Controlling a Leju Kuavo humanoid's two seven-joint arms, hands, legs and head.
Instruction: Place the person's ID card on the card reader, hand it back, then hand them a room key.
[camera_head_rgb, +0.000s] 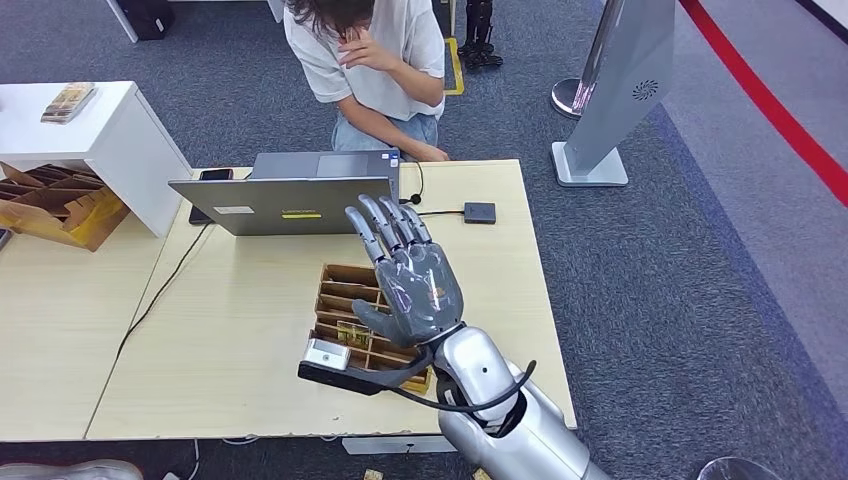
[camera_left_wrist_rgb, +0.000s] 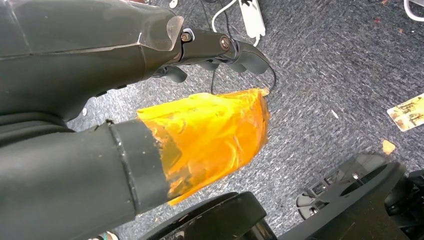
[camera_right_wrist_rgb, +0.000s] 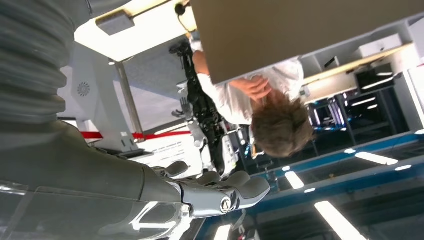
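Note:
My right hand (camera_head_rgb: 410, 280) is raised above the light wooden table (camera_head_rgb: 240, 330), fingers straight and spread toward the laptop, with nothing in it. It hovers over a wooden compartment box (camera_head_rgb: 345, 300) that holds small cards. The card reader (camera_head_rgb: 480, 211), a small black square on a cable, lies on the table beyond the hand to the right. A person in a white shirt (camera_head_rgb: 375, 55) sits across the table, one hand (camera_head_rgb: 432, 153) resting on its far edge. In the right wrist view my fingers (camera_right_wrist_rgb: 235, 187) are extended. My left hand (camera_left_wrist_rgb: 210, 47) hangs over the carpet, holding nothing.
An open grey laptop (camera_head_rgb: 290, 200) stands at the table's far side with a phone (camera_head_rgb: 215, 174) beside it. A white cabinet (camera_head_rgb: 90, 130) and cardboard boxes (camera_head_rgb: 55, 205) sit to the left. A grey kiosk stand (camera_head_rgb: 620, 90) is to the right. A card (camera_left_wrist_rgb: 407, 112) lies on the carpet.

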